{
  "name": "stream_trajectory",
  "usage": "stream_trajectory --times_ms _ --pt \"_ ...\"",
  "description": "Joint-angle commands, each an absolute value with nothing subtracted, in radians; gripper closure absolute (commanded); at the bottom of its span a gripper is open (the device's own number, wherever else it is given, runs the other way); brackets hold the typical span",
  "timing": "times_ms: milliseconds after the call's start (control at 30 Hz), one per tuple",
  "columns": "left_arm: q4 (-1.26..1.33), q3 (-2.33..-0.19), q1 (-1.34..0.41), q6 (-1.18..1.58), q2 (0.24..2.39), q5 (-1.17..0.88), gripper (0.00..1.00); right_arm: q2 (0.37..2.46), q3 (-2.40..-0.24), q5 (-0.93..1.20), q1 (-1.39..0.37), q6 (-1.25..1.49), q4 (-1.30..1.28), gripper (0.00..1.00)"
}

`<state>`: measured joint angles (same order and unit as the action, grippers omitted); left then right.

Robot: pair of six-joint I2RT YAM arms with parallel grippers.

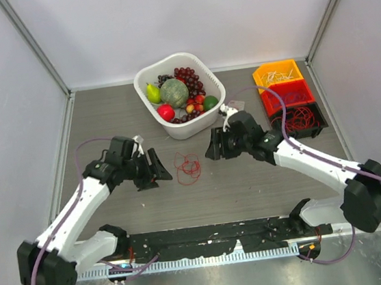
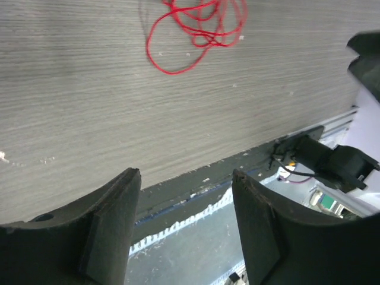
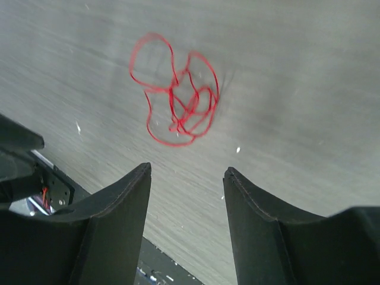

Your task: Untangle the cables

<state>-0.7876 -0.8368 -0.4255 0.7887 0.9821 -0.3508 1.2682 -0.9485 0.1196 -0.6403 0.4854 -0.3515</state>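
Note:
One tangled red cable (image 1: pixel 187 166) lies loose on the grey table between the two arms. It shows near the top of the left wrist view (image 2: pixel 205 40) and in the upper middle of the right wrist view (image 3: pixel 176 123). My left gripper (image 1: pixel 164 175) is just left of it, open, with nothing between its fingers (image 2: pixel 185 175). My right gripper (image 1: pixel 209 153) is just right of the cable and a little farther back. It is open too and holds nothing (image 3: pixel 187 169). Neither gripper touches the cable.
A white basket (image 1: pixel 190 127) full of fruit stands behind the cable. At the back right sit an orange bin (image 1: pixel 261 74) with pale wires, a red bin (image 1: pixel 288 94), and a black bin (image 1: pixel 320 122) holding red wires. A black rail (image 1: pixel 208 239) runs along the near edge.

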Motion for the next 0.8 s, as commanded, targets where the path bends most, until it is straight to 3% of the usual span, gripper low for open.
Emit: stream_trajectory --times_ms 0,200,600,767 --pt "-0.591 -0.788 -0.426 0.789 1.144 -0.42 0.39 1.318 -0.819 0.242 -0.664 0.687 -0.115 0.44" --pt "-0.552 -0.882 -0.472 0.612 1.406 -0.281 0.54 1.305 -0.801 0.239 -0.666 0.704 -0.142 0.46" --pt "-0.551 -1.089 -0.607 0.471 1.756 -0.025 0.55 1.183 -0.744 0.166 -0.666 0.698 -0.193 0.48" --pt "-0.56 -1.117 -0.638 0.48 1.808 0.028 0.62 1.149 -0.706 0.152 -0.666 0.715 -0.198 0.48"
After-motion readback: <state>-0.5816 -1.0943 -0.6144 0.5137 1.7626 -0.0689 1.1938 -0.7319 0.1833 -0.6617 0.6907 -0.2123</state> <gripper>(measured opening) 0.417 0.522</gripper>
